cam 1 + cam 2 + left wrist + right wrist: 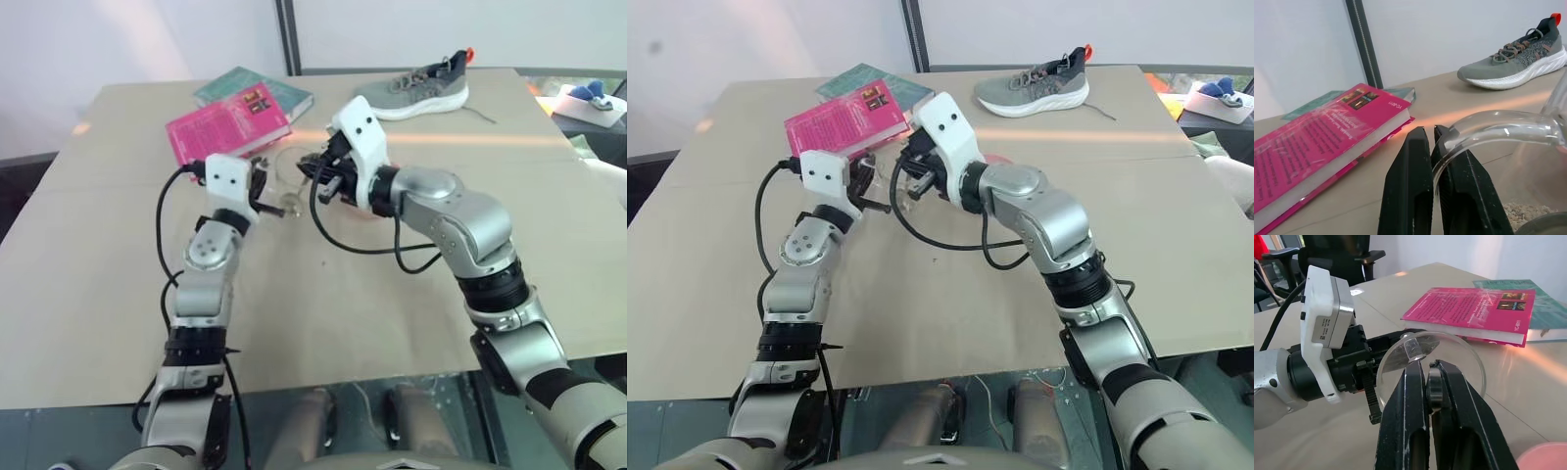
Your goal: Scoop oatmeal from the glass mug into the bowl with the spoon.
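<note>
The glass mug (1449, 345) stands near the middle of the tan table, clear and colourless. Its curved handle (1498, 122) is pinched by my left gripper (1430, 134), which is shut on it from the left. Pale oatmeal (1520, 213) lies in the mug's bottom. My right gripper (1427, 367) hovers right over the mug's rim, shut on the spoon (1434, 384); only a shiny bit of metal shows between the black fingers. The pink bowl (994, 159) sits just right of the mug, mostly hidden behind my right wrist.
A pink book (227, 125) lies on a teal book (284, 93) just behind the mug. A grey sneaker (416, 90) rests at the table's far edge. A white object with something blue (591, 101) sits off the far right corner.
</note>
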You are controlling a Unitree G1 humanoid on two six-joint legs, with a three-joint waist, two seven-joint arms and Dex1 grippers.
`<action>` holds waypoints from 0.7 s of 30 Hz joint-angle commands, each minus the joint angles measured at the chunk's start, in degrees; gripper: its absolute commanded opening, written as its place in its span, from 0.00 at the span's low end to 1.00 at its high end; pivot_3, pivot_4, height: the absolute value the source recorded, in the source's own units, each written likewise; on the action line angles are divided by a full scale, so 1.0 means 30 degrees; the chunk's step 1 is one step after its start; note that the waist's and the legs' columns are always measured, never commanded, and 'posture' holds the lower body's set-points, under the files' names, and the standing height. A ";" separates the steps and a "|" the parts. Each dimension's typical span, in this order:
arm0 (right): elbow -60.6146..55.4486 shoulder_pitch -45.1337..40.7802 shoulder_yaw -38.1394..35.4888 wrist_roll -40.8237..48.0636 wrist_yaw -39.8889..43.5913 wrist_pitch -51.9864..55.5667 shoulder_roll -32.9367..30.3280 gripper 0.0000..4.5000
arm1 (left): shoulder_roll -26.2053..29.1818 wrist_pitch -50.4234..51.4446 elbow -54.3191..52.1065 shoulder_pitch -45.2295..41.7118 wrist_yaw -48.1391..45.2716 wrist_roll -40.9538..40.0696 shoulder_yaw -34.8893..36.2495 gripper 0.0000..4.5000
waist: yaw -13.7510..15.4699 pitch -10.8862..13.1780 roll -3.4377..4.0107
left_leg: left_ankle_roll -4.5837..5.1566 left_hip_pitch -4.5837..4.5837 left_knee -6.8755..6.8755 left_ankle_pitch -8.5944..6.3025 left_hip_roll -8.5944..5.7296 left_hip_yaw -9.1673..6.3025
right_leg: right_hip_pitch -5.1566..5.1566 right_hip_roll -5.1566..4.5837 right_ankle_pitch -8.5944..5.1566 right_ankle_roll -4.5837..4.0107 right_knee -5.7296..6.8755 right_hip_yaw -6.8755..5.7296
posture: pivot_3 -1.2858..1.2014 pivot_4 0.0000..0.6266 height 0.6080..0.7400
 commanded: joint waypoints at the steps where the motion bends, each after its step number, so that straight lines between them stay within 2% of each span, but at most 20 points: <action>1: 0.0039 -0.0363 0.1025 -0.1490 0.0298 -0.1216 -0.0423 0.00 | 0.0113 -0.0925 -0.0585 -0.0494 0.0063 -0.0008 0.0160 0.01 | -0.0001 0.0000 0.0000 | 0.0000 0.0000 0.0000 0.0000 0.0000 0.0000 | 0.0000 0.0000 0.0000 0.0000 0.0000 -0.0001 | 0.52 0.24 1.00; 4: 0.0298 -0.0283 0.1575 -0.2175 0.0578 -0.1766 -0.0514 0.00 | 0.0097 -0.1010 -0.0477 -0.0538 0.0050 -0.0038 0.0176 0.01 | -0.0004 0.0000 0.0000 | 0.0000 0.0001 0.0001 0.0000 -0.0001 0.0003 | 0.0000 0.0001 0.0000 0.0000 0.0001 0.0000 | 0.52 0.24 1.00; 8: 0.0136 -0.0049 0.1137 -0.1386 0.1053 -0.1144 0.0188 0.00 | 0.0065 -0.1053 -0.0303 -0.0556 0.0069 -0.0022 0.0165 0.01 | -0.0004 0.0000 -0.0001 | 0.0000 -0.0001 0.0002 0.0000 -0.0001 0.0001 | 0.0000 -0.0001 0.0000 0.0000 -0.0002 -0.0002 | 0.52 0.24 1.00; 15: 0.0000 -0.0489 -0.1764 0.0659 0.0597 0.1287 0.1656 0.00 | 0.0159 -0.1167 -0.0105 -0.0337 0.0116 -0.0008 0.0327 0.01 | 0.0016 0.0000 -0.0001 | 0.0000 -0.0003 0.0007 0.0000 0.0000 -0.0008 | 0.0003 0.0000 0.0000 0.0000 0.0001 -0.0009 | 0.52 0.24 1.00; 21: 0.0386 -0.1469 -0.5143 0.2477 -0.0884 0.3538 0.2931 0.00 | 0.0497 -0.1802 0.1168 -0.0406 0.0094 0.0347 0.0310 0.01 | -0.0016 0.0000 0.0000 | -0.0001 -0.0001 0.0006 0.0000 -0.0001 -0.0005 | 0.0001 0.0001 0.0000 0.0000 0.0007 -0.0004 | 0.52 0.24 1.00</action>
